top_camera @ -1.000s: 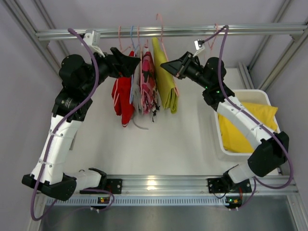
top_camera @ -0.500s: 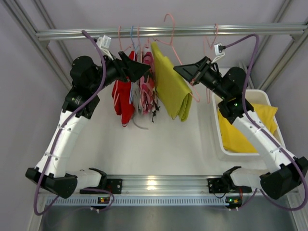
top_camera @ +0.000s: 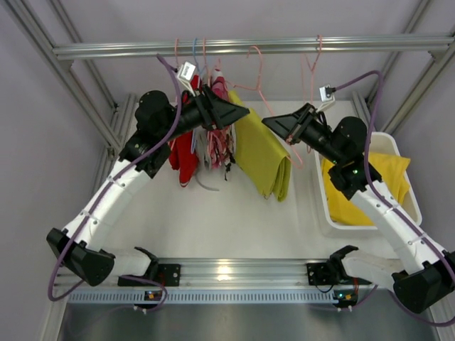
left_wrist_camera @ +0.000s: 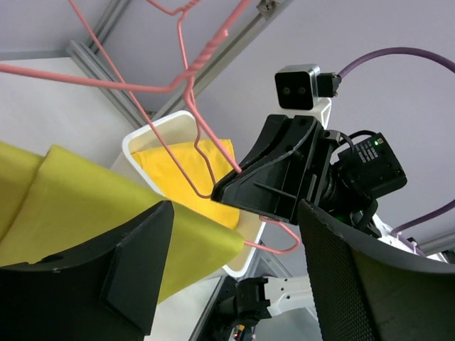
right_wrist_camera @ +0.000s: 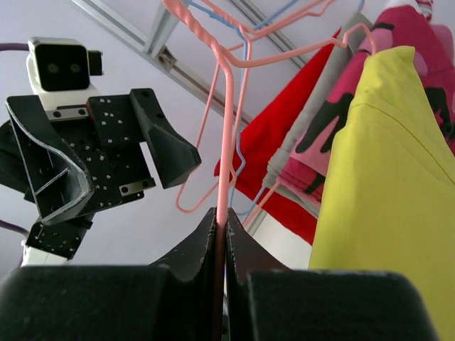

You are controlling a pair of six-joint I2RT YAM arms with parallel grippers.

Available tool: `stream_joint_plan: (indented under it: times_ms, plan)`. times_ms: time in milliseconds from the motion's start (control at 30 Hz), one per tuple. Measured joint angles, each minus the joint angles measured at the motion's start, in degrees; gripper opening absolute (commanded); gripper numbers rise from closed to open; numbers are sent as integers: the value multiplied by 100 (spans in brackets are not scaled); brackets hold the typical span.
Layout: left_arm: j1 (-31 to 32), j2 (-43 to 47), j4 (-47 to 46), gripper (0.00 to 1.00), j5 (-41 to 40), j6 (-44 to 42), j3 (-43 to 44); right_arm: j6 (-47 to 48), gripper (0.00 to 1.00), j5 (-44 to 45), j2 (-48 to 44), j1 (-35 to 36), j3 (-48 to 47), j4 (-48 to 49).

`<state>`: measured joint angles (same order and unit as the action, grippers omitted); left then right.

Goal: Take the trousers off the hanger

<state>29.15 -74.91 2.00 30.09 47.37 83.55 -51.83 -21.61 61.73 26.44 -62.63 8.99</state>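
Observation:
The duller yellow-green trousers [top_camera: 263,153] hang folded over a pink wire hanger [top_camera: 259,78], pulled out to the right of the other garments. My right gripper [top_camera: 274,124] is shut on the hanger's wire [right_wrist_camera: 226,142], at the trousers' right edge [right_wrist_camera: 384,177]. My left gripper [top_camera: 238,117] is open at the trousers' upper left. In the left wrist view the cloth [left_wrist_camera: 71,206] lies between its spread fingers [left_wrist_camera: 135,277], against the left one. The bright yellow trousers [top_camera: 377,188] lie in the white bin [top_camera: 321,206].
A red garment [top_camera: 183,153] and a pink patterned garment [top_camera: 219,138] hang on hangers from the overhead rail [top_camera: 106,50], just left of the trousers. Another pink hanger [top_camera: 311,64] hangs empty on the rail at the right. Frame posts stand at both back corners.
Both grippers moved right and nearer. The right one pulled the hanger and yellow-green trousers away from the other garments; the left one followed to the trousers' upper edge.

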Motion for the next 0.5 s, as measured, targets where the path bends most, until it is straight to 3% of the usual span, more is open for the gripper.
stream_joint_plan:
  times_ms: [200, 500]
  plan:
    - [527, -490, -166, 59, -330, 162, 39, -44, 0, 39, -151, 7, 116, -173]
    - [1062, -1325, -70, 50, -800, 140, 822, -24, 0, 87, -251, 96, 157, -223]
